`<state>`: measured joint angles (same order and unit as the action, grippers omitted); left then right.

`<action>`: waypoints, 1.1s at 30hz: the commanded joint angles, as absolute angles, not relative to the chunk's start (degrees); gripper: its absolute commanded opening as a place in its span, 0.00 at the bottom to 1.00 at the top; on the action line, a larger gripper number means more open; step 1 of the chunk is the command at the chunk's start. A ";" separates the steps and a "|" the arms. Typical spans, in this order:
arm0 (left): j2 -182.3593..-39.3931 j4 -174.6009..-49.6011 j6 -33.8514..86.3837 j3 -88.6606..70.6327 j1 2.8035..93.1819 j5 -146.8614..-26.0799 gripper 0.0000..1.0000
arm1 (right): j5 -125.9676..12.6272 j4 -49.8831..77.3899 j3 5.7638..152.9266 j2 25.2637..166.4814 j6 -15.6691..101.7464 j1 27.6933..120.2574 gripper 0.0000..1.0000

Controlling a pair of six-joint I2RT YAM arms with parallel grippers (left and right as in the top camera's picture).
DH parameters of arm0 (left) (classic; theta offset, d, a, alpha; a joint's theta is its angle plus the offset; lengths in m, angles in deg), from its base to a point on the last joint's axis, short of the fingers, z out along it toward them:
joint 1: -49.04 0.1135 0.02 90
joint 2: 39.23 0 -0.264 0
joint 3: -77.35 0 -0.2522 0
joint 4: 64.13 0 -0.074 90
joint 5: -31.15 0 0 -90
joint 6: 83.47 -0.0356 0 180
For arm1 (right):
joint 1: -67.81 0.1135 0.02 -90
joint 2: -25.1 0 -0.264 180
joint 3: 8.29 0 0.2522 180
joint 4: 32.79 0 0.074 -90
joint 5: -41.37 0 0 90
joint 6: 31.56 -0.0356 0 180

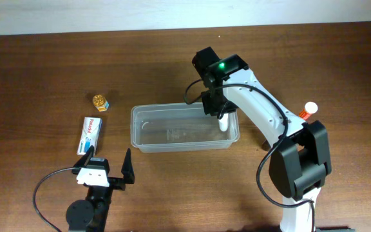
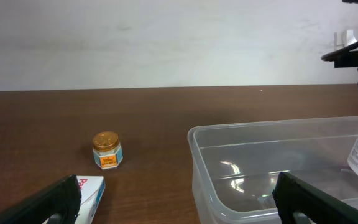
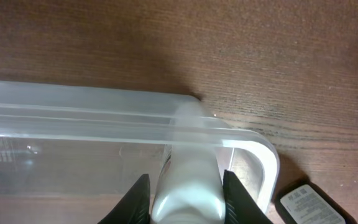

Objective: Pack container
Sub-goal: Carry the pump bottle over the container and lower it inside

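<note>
Container (image 1: 153, 129): clear tub at mid-worktop (image 1: 44, 64)
Right jaws: closed on a white bottle (image 3: 188, 186) (barcode label showing); held just inside the container's right end
Left jaws: spread wide, holding nothing; near the container's front-left corner
Small jar (image 1: 100, 102), flat box (image 1: 91, 135): left of the container; apart from it

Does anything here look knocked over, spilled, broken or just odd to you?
Nothing stands out. The container sits flat on the table. The right end effector holds a white bottle at one end of it. The small gold-lidded jar stands upright and the box lies flat. No spill or damage shows.
</note>
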<state>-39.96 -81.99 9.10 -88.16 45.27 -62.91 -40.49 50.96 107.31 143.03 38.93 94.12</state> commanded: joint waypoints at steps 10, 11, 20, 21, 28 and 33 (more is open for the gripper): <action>-39.85 -82.26 8.20 -88.40 45.51 -62.52 0.99 | -38.91 49.68 106.90 142.57 38.67 94.44 0.19; -39.85 -82.26 8.20 -88.40 45.51 -62.52 0.99 | -38.91 49.68 106.90 142.57 38.67 94.44 0.22; -39.85 -82.26 8.20 -88.40 45.51 -62.49 0.99 | -38.91 49.68 106.90 142.57 38.67 94.42 0.24; -39.85 -82.26 8.20 -88.40 45.51 -62.52 0.99 | -38.91 49.68 106.90 142.57 38.67 94.42 0.24; -39.85 -82.26 8.20 -88.40 45.51 -62.52 0.99 | -38.91 49.68 106.90 142.57 38.67 94.42 0.35; -39.85 -82.26 8.20 -88.40 45.51 -62.52 0.99 | -38.89 49.50 106.90 142.57 38.69 94.42 0.35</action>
<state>-39.96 -81.99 9.10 -88.16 45.27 -62.91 -39.83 49.78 107.22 143.03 38.95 94.12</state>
